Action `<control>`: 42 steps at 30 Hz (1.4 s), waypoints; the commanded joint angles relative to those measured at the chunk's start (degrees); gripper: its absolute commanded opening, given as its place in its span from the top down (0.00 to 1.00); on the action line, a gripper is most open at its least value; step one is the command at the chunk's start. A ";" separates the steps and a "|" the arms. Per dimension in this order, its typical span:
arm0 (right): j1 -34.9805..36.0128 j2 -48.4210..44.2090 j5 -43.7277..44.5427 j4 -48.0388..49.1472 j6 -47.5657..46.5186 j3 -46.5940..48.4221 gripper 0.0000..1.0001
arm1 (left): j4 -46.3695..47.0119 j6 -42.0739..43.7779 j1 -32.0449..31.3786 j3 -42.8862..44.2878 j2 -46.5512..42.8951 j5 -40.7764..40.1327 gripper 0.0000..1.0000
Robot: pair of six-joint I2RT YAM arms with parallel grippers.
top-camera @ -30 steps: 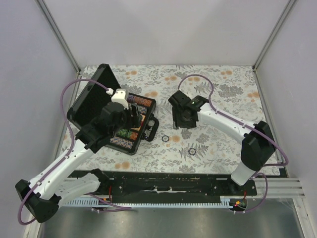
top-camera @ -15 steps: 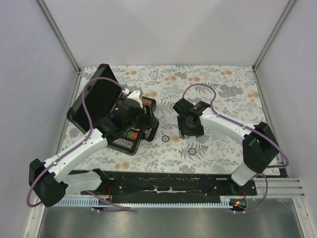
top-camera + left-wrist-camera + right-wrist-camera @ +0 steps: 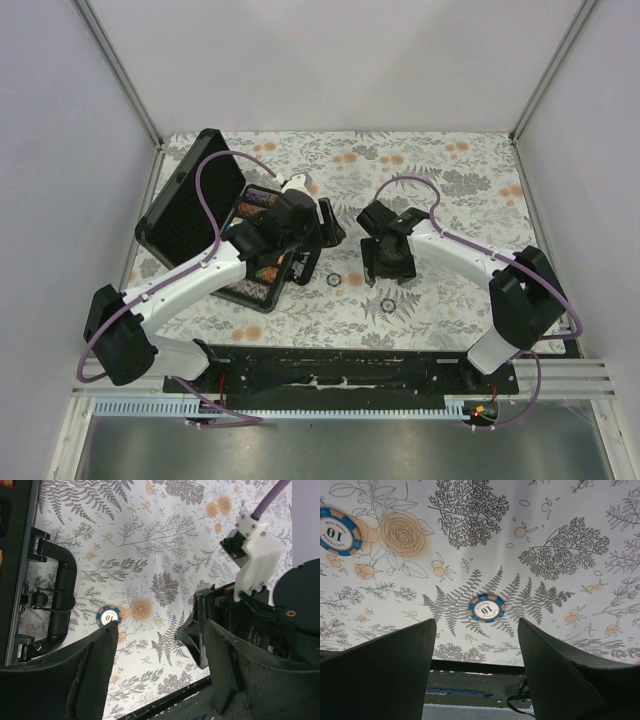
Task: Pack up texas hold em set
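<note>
The black briefcase (image 3: 185, 205) lies open on the tabletop's (image 3: 450, 170) left. Beside its handle (image 3: 62, 600) hangs the left end effector (image 3: 157, 630), spread wide, empty. Right of it, on the tabletop, lie the first chip (image 3: 334, 280) and the second chip (image 3: 485, 608), the latter below the right end effector (image 3: 475, 625), also wide, empty.

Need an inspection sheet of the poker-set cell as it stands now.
Surface: floral tablecloth, flat.
Job's things: black case open, lid raised, chip rows inside; two loose on cloth: second chip under right gripper, first chip near case handle.
Clutter: nothing seen.
Grippers: left gripper open, empty; right gripper open, empty.
Cables: purple cables arch over both arms.
Surroundings: pale walls, metal frame posts.
</note>
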 commanded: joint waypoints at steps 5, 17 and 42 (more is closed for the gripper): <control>-1.67 -4.39 -3.42 2.04 -0.89 -3.33 0.25 | -2.98 -3.06 -2.89 4.49 2.99 -4.67 0.25; -6.33 -9.23 -1.76 3.27 4.64 -7.02 0.24 | -3.60 0.44 -6.14 7.48 7.30 -5.28 0.27; -6.95 -8.01 -6.33 7.13 8.52 -14.93 0.26 | -1.14 3.97 -7.02 -3.94 -2.81 -5.72 0.28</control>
